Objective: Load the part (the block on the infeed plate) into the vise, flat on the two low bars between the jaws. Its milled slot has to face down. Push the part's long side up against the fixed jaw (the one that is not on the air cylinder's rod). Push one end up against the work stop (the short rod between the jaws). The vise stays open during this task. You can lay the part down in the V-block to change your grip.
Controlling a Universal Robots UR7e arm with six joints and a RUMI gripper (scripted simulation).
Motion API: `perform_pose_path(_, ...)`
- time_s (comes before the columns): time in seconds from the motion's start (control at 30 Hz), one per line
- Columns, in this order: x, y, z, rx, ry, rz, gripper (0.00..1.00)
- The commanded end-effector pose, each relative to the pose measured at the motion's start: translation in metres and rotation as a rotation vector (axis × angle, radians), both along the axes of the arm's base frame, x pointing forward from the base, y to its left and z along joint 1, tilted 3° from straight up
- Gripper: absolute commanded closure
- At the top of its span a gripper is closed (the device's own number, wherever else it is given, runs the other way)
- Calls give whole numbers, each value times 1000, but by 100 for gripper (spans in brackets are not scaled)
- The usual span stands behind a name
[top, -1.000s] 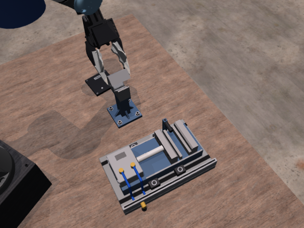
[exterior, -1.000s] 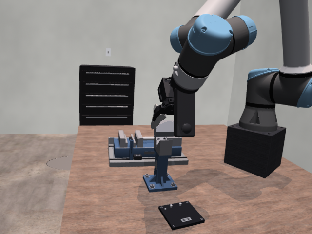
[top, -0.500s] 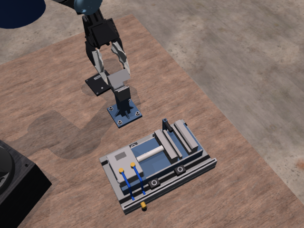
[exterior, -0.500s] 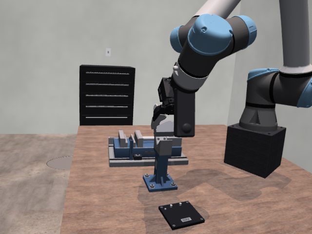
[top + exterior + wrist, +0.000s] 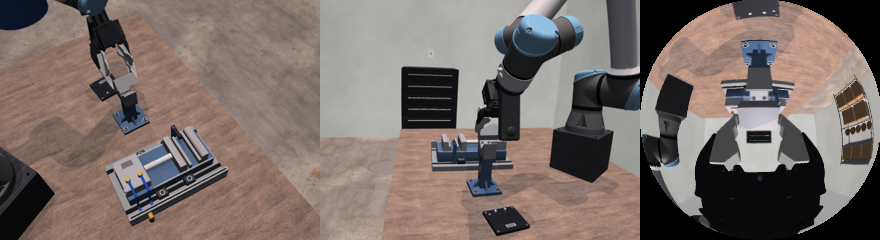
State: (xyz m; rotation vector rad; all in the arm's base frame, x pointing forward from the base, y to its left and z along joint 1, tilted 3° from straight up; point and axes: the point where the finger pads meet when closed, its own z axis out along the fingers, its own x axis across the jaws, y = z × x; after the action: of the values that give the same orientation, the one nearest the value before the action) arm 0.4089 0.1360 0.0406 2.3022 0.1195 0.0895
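My gripper [image 5: 123, 78] is shut on the part [image 5: 125, 81], a light grey block, gripping it across its width. The part is at the top of the V-block [image 5: 129, 102], a dark post on a blue bolted base; I cannot tell if the two touch. In the wrist view the part [image 5: 759, 116] sits between my fingers, over the V-block [image 5: 759, 79]. In the exterior view the arm partly hides the gripper [image 5: 482, 126] and the part [image 5: 486, 129]. The black infeed plate [image 5: 102, 89] is bare. The vise [image 5: 165, 167] stands open, with the fixed jaw [image 5: 195, 142] and the work stop [image 5: 177, 133] at its far end.
The air cylinder [image 5: 130, 173] with blue hoses and its rod [image 5: 158, 161] are at the vise's near end. The black robot pedestal [image 5: 581, 152] stands at the table's side. A black drawer cabinet [image 5: 429, 97] is behind the table. The table edge runs right of the vise.
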Motion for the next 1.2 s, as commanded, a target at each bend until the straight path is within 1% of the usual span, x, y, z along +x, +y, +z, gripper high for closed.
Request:
perform_pose_path(0.0, 0, 0, 0, 1, -1, 0, 100)
perform_pose_path(0.37, 0, 0, 0, 11, 0, 0, 100)
perform_pose_path(0.57, 0, 0, 0, 28, 2, 0, 100)
perform_pose_path(0.87, 0, 0, 1, 76, 8, 2, 100)
perform_pose_path(0.93, 0, 0, 1, 76, 8, 2, 100)
perform_pose_path(1.17, 0, -1, 1, 133, 14, 3, 100)
